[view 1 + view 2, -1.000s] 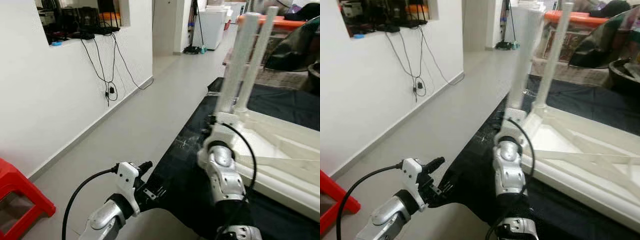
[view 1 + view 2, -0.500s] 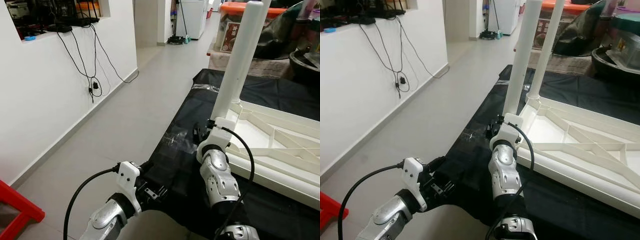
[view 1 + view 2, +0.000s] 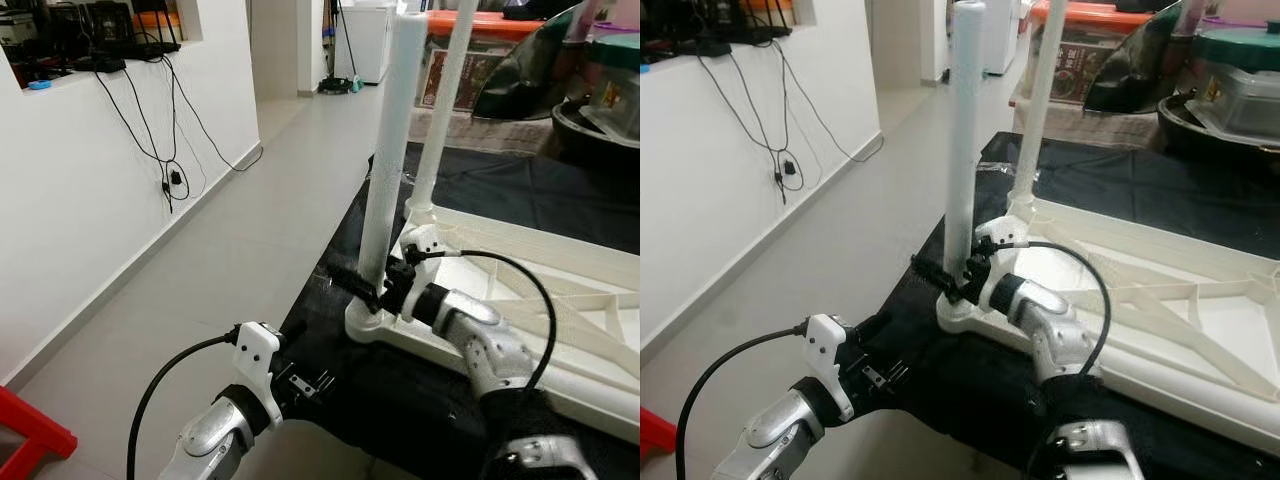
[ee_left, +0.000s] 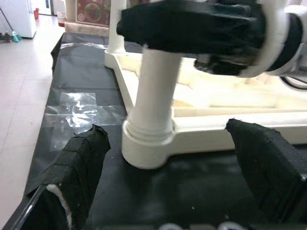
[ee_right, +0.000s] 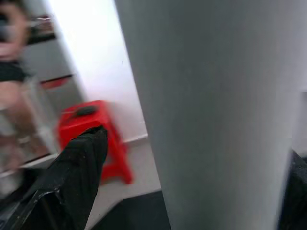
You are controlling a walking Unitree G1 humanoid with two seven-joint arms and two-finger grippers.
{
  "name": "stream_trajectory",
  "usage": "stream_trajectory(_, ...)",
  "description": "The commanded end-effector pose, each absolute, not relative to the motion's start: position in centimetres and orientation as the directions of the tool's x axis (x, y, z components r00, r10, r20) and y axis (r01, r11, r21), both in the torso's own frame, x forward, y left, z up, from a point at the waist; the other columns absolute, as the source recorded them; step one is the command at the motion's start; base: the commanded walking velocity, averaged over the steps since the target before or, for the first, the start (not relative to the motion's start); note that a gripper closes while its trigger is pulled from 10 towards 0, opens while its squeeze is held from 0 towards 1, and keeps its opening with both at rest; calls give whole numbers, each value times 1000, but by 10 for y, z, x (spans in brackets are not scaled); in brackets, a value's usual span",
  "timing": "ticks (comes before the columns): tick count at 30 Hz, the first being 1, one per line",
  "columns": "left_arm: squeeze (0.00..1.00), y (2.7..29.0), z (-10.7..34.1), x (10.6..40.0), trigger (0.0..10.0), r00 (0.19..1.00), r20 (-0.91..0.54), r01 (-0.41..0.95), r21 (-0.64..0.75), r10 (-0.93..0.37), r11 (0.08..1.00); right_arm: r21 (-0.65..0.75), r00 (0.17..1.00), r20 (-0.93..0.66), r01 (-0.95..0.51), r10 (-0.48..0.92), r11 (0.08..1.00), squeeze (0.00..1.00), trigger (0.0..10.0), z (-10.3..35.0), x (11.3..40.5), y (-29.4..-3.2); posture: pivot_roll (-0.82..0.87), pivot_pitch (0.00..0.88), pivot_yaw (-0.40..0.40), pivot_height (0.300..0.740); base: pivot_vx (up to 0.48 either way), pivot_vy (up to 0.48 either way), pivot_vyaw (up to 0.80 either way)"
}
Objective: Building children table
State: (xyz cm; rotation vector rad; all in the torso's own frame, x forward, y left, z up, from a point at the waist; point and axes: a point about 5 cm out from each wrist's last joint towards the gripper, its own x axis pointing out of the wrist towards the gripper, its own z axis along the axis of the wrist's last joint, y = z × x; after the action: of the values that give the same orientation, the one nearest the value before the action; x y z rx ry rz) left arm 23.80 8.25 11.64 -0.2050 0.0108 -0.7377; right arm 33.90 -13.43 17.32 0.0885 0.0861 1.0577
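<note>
A white children's table (image 3: 520, 270) lies upside down on a black mat (image 3: 400, 400). Two white legs stand up from its near end, the near leg (image 3: 395, 130) and the far leg (image 3: 445, 100). My right gripper (image 3: 362, 287) reaches in from the right and is open around the near leg just above its socket; in the right wrist view the leg (image 5: 211, 105) sits between the fingers (image 5: 81, 177). My left gripper (image 3: 300, 350) hovers low at the mat's near edge. It is open and faces the leg's base (image 4: 148, 143).
A white wall (image 3: 90, 220) with hanging cables (image 3: 165, 150) runs along the left, with grey floor between it and the mat. A red stool (image 3: 25, 440) stands at the bottom left. An orange-lidded box (image 3: 480, 25) and dark cookware (image 3: 600, 120) sit behind the table.
The camera has shifted. My right forearm has swung from upright to lying sideways, with its fingers now across the base of the near leg. The left arm has stayed put.
</note>
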Motion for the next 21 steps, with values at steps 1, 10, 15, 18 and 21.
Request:
stream_trajectory(1, 0, 84, 114, 238, 10000, 744, 52, 663, -186, -667, 725, 115, 334, -66, -934, 940, 339, 0, 10000, 168, 337, -119, 76, 0, -18, 740, 0, 0, 0)
stream_trajectory(10, 0, 83, 113, 237, 10000, 743, 51, 663, -189, -667, 724, 66, 209, -150, -973, 966, 221, 0, 0, 164, 342, -108, 81, 0, -25, 740, 0, 0, 0)
stream_trajectory(15, 0, 83, 112, 236, 10000, 743, 51, 664, -190, -668, 724, 52, 208, -159, -974, 965, 219, 0, 0, 163, 342, -107, 81, 0, -25, 740, 0, 0, 0)
stream_trajectory(18, 0, 83, 112, 236, 10000, 742, 50, 664, -191, -668, 723, 39, 220, -133, -973, 966, 227, 0, 0, 164, 340, -107, 77, 0, -23, 740, 0, 0, 0)
stream_trajectory(21, 0, 83, 112, 236, 10000, 742, 49, 664, -192, -669, 722, 35, 239, -102, -969, 966, 244, 0, 0, 165, 339, -106, 74, 0, -20, 740, 0, 0, 0)
